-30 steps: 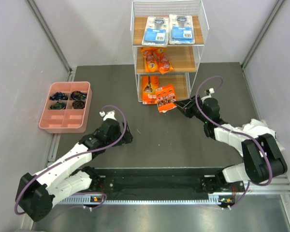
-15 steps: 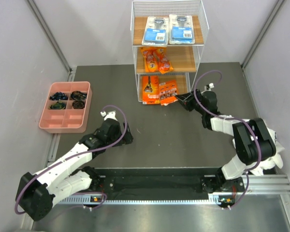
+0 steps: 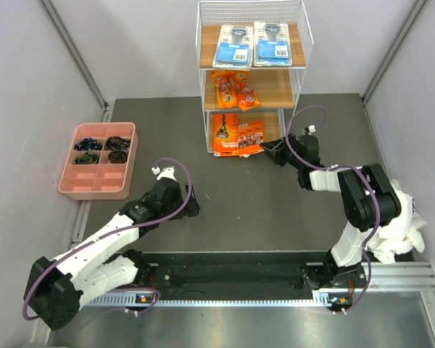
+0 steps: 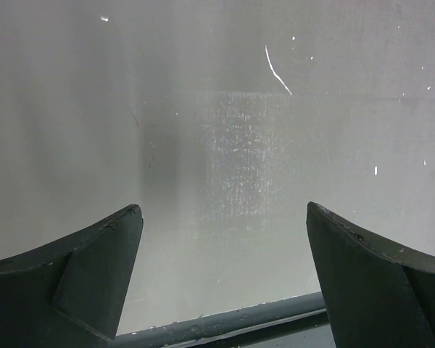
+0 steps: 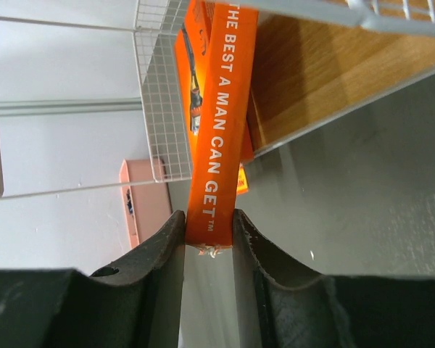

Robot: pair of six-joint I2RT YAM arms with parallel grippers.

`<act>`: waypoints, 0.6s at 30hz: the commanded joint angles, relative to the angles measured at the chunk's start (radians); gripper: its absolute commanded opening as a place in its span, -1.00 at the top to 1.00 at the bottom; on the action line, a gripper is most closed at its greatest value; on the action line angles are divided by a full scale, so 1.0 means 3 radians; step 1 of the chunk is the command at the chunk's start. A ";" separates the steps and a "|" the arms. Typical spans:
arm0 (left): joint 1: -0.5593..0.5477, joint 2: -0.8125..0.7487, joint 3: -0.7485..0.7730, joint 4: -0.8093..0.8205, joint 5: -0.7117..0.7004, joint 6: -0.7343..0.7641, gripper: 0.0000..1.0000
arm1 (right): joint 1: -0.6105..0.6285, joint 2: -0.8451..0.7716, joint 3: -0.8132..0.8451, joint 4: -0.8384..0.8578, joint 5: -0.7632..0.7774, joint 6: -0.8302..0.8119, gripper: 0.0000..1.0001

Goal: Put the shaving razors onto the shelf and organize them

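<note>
The white wire shelf (image 3: 302,43) stands at the back. Two clear-and-blue blister cards (image 3: 233,45) lie on its top board, two small orange pouches (image 3: 235,90) on the middle board, and a long orange-black box (image 3: 224,134) on the bottom board. My right gripper (image 3: 266,150) is shut on the orange card (image 3: 251,138), holding it edge-on at the front of the bottom board beside the box. In the right wrist view the card (image 5: 222,123) sits clamped between the fingers (image 5: 163,246), reaching into the shelf (image 5: 312,72). My left gripper (image 3: 191,206) is open and empty over the mat (image 4: 239,145).
A pink compartment tray (image 3: 98,186) with small dark items sits at the left of the mat, also seen in the right wrist view (image 5: 134,206). Grey walls enclose the table on both sides.
My right gripper has moved left and farther back with the orange card, bringing it from the air in front of the shelf down to the bottom board. The left arm has not moved.
</note>
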 commanded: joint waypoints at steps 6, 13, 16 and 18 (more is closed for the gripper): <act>0.0008 0.0029 0.0115 0.0069 0.0049 0.0063 -0.98 | -0.0023 0.0283 0.0337 -0.0202 0.0053 0.0010 0.99; 0.0008 0.0003 0.0090 0.0064 0.0065 0.0047 -0.98 | -0.0023 0.0283 0.0383 -0.0494 0.0176 -0.0001 0.72; 0.0013 -0.0002 0.0085 0.0064 0.0075 0.0037 -0.98 | -0.0023 0.0222 0.0368 -0.0525 0.0207 -0.0026 0.42; 0.0008 -0.0012 0.0075 0.0064 0.0080 0.0027 -0.98 | -0.0023 0.0176 0.0368 -0.0560 0.0217 -0.0052 0.18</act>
